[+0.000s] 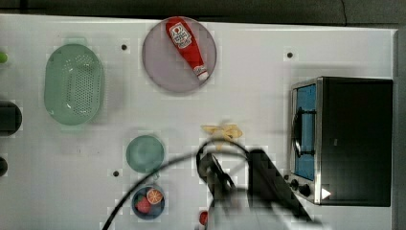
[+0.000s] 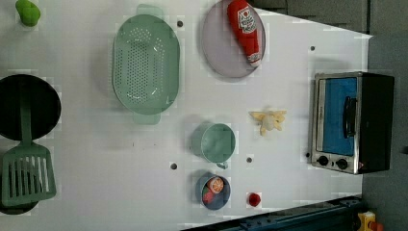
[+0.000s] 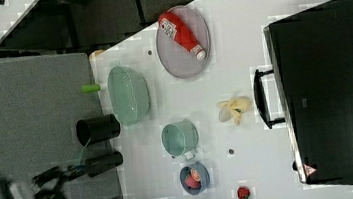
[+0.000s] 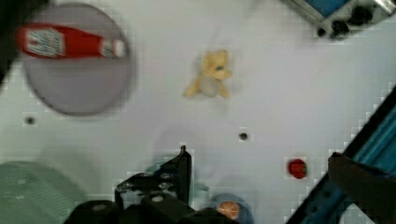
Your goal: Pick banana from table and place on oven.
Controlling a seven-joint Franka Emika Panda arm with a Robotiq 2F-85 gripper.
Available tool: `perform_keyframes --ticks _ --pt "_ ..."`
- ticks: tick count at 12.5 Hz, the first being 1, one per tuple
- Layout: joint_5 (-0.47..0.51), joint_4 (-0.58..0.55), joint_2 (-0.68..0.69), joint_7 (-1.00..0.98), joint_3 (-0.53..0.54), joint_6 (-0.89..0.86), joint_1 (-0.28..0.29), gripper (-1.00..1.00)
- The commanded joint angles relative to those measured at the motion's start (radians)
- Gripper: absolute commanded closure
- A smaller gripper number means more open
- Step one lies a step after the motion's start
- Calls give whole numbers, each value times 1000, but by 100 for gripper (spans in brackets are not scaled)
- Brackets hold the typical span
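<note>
Gripper (image 4: 184, 156) nearest the wrist camera, jaws released and holding nothing, high above the table (image 1: 258, 52). Banana (image 1: 222, 130) lies centre of the top view, clear of the oven (image 1: 354, 139) at right. My read: open ready for descent.

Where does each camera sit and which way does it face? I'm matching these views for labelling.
Top view: overhead, looking straight down at the table; the arm and claw enter from the bottom edge.
Left view: high up, looking down at the oven door side.
Right view: high up, over the oven's black top; the arm blurs at lower left.
Wrist view: on the arm, facing down; claw open.
All share the banana.
</note>
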Motion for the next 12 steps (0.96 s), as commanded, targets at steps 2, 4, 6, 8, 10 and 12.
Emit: perform_keyframes --ticks 2,4,6,8,10,12 --pt "-9 -38 105 37 8 30 -16 -100" --pt "-9 -92 149 37 8 122 -16 -100" --pt "-9 -155 210 37 8 250 -16 -100" --pt "-9 -211 288 37 8 387 -16 -100" --pt "-9 -259 377 37 6 517 -17 -100" --pt "-9 -298 465 36 1 642 -18 -100"
